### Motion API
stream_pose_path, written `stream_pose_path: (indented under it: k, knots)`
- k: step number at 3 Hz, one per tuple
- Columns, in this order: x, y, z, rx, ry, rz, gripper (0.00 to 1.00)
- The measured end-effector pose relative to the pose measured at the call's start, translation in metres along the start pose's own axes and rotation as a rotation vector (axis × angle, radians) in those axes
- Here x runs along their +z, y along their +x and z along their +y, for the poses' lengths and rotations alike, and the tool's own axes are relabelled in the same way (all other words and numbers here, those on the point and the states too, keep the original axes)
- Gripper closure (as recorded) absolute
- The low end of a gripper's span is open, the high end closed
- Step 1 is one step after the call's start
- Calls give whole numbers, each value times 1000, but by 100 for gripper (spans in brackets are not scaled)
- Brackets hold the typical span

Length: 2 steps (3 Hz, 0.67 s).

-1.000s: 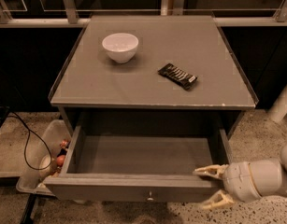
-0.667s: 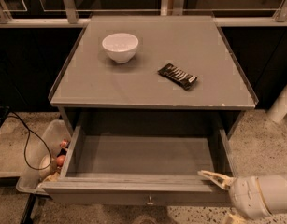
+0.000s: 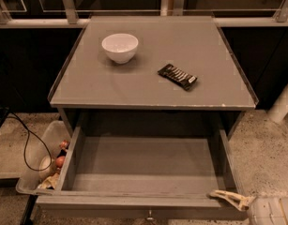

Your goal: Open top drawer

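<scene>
The top drawer [image 3: 134, 201] of the grey cabinet stands pulled far out toward me. Its plain grey inside holds nothing I can see. Its small round metal knob [image 3: 149, 215] shows at the bottom edge of the camera view. My gripper [image 3: 226, 206] is at the bottom right, just off the drawer's front right corner. It is open and holds nothing. One pale finger [image 3: 230, 198] lies over the corner of the drawer's rim. The other finger is cut off by the frame's bottom edge. The lower drawers are out of view.
On the cabinet top [image 3: 87, 86] stand a white bowl [image 3: 119, 47] and a dark snack bar [image 3: 177, 76]. A clear plastic bin [image 3: 42, 165] with small items sits on the floor at left, with a black cable [image 3: 25, 146] beside it. A white post [image 3: 282, 102] stands at right.
My gripper has moved toward me, together with the drawer's front, and is now mostly out of frame. The drawer stays open.
</scene>
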<state>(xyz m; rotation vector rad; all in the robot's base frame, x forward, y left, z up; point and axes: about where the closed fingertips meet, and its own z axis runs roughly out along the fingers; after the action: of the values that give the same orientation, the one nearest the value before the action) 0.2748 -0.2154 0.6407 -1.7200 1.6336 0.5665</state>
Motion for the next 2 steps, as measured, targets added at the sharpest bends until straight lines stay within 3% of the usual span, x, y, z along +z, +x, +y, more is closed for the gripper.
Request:
stream_pose_path:
  k: [1,2]
  knots:
    - [-4,-5,-2,0,0,0,61]
    - [-4,-5,-2,0,0,0,38]
